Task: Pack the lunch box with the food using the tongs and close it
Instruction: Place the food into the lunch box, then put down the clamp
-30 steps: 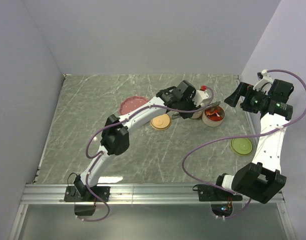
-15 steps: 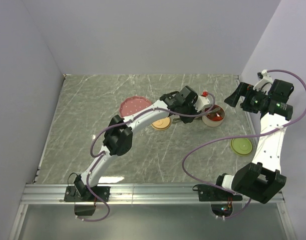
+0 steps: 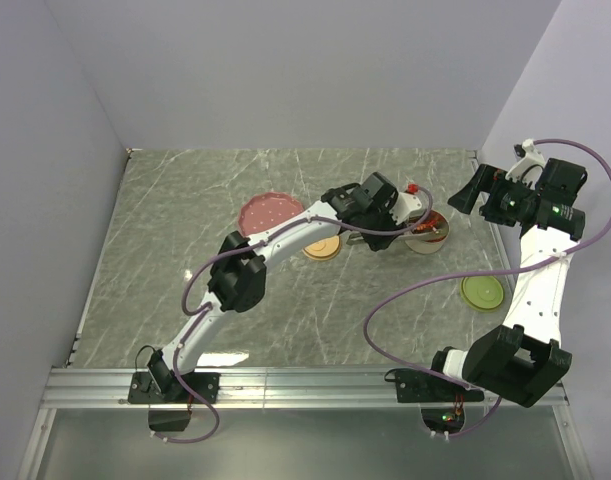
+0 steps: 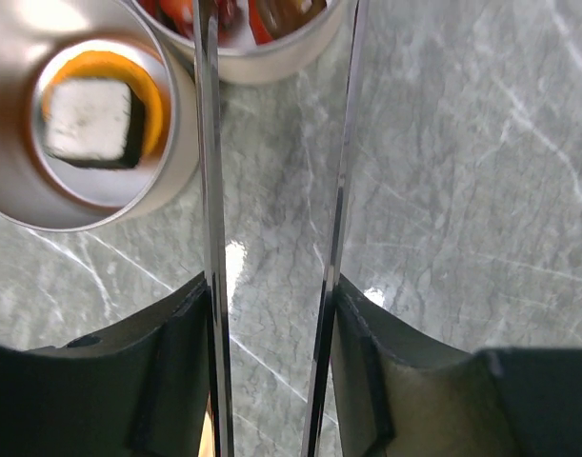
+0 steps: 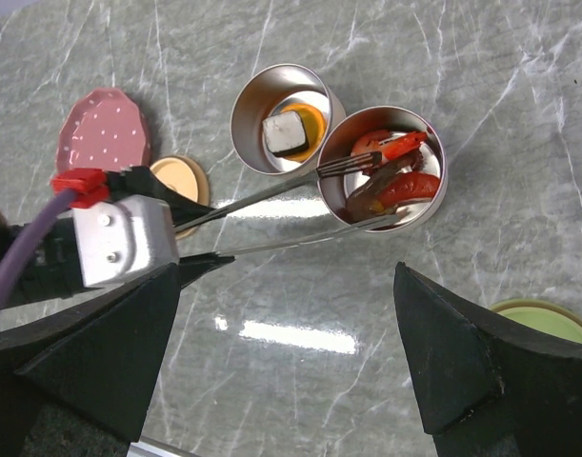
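Gripping the tongs (image 4: pixel 207 190), one thin arm against each inner pad, the left hand (image 4: pixel 271 371) fills the bottom of its wrist view. The tongs run straight up the frame from it. In the right wrist view their tips hang over the centre-right tin (image 5: pixel 433 205) of red sausage pieces (image 5: pixel 405 188). The neighbouring tin (image 5: pixel 248 105) holds the dark-and-pale block (image 5: pixel 284 134) on the orange round (image 5: pixel 312 122). The right hand (image 5: pixel 291 371) is spread wide, grasping nothing, above the counter (image 5: pixel 519 114).
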{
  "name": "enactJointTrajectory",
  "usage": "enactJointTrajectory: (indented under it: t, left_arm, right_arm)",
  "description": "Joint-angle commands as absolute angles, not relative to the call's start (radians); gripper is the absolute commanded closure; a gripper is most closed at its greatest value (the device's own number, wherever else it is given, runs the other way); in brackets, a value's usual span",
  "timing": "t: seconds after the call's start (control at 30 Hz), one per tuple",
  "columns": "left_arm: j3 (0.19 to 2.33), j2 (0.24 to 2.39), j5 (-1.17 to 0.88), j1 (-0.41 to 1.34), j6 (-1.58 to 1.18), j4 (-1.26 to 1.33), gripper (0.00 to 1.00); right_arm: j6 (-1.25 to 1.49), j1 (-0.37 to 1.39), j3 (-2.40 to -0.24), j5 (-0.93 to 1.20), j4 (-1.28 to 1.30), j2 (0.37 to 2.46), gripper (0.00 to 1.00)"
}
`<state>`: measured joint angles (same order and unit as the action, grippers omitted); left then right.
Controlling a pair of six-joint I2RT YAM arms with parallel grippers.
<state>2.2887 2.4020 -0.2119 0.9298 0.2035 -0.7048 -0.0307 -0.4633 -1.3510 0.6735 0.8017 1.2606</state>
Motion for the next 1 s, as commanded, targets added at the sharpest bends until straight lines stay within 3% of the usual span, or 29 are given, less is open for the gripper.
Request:
enactJointTrajectory:
  t: [0.0, 0.4, 0.73, 0.97]
  left_arm:
    - [2.349, 2.292, -0.213, 0.936, 0.192, -0.677, 0.50]
    - [2.154, 1.991, -0.232, 0.813, 0.149, -0.643, 0.53]
    - [1.613, 1.524, -0.409, 0.464, 0.244, -0.653, 0.50]
    - [1.303, 1.353, -0.454, 0.226, 0.348, -0.647, 0.50]
  right_arm:
    - [-0.032, -0.471, -1.400, 0.680, 0.798, 1.249, 0.00]
    - [-0.075, -0.471, -1.477, 0.712, 0.854, 1.255, 0.00]
    - [-0.158, -0.462, -1.490, 0.758, 0.930, 1.273, 0.00]
    - [-0.179, -0.399, -1.470, 0.747, 0.945, 1.282, 0.00]
